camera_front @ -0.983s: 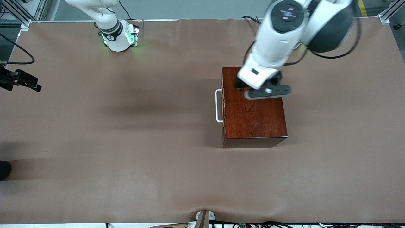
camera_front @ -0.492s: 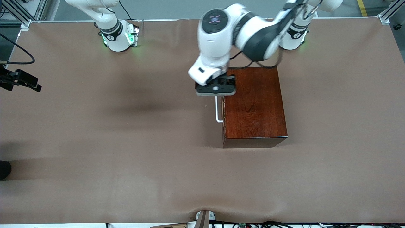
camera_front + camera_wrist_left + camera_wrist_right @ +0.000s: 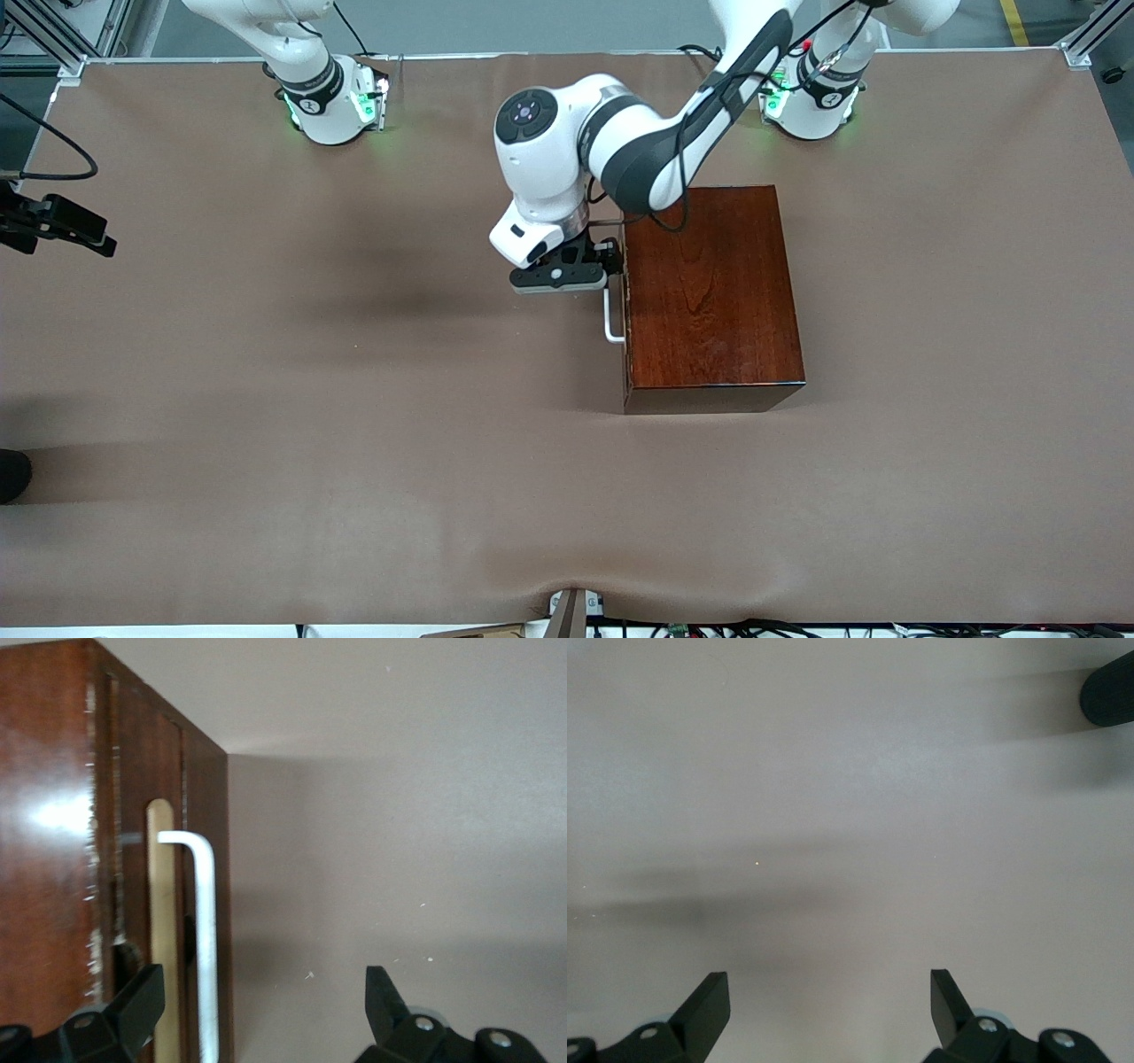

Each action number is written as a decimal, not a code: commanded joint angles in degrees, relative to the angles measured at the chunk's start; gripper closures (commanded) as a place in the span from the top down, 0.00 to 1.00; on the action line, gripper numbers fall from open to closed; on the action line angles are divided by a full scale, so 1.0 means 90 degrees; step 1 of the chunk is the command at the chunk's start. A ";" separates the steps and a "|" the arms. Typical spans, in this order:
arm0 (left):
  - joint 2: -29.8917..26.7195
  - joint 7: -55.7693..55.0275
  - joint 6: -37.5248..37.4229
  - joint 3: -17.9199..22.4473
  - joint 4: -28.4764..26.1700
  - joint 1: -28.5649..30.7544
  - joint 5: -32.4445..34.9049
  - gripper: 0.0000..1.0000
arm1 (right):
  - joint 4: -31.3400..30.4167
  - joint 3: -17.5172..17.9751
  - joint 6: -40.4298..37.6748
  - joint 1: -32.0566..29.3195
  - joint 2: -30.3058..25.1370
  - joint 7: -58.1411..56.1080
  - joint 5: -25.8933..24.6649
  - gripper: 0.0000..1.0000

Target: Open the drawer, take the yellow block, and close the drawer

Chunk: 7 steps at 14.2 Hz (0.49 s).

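Front view: one drawer [image 3: 625,292], shut; one handle [image 3: 610,312].

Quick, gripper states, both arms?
Left gripper: open, at the drawer's white handle, holding nothing.
Right gripper: open, empty, waiting over the bare table.

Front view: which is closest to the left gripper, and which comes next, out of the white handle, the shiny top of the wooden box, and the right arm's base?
1. The white handle, on the drawer's front, right beside the left gripper, whose fingers are open.
2. The wooden box top, just past the handle, toward the left arm's end.
3. The right arm's base, at the table's edge by the robots, farthest away.
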 commanded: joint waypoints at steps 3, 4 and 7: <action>0.0428 -0.0193 -0.0070 0.0101 0.0336 -0.0173 0.0228 1.00 | -0.0030 0.0049 -0.0013 -0.0058 -0.0040 -0.0064 0.0001 1.00; 0.0438 -0.0270 -0.0119 0.0131 0.0317 -0.0183 0.0228 1.00 | -0.0030 0.0049 -0.0023 -0.0058 -0.0050 -0.0064 0.0001 1.00; 0.0457 -0.0300 -0.0217 0.0131 0.0316 -0.0183 0.0208 1.00 | -0.0030 0.0049 -0.0023 -0.0058 -0.0050 -0.0064 0.0001 1.00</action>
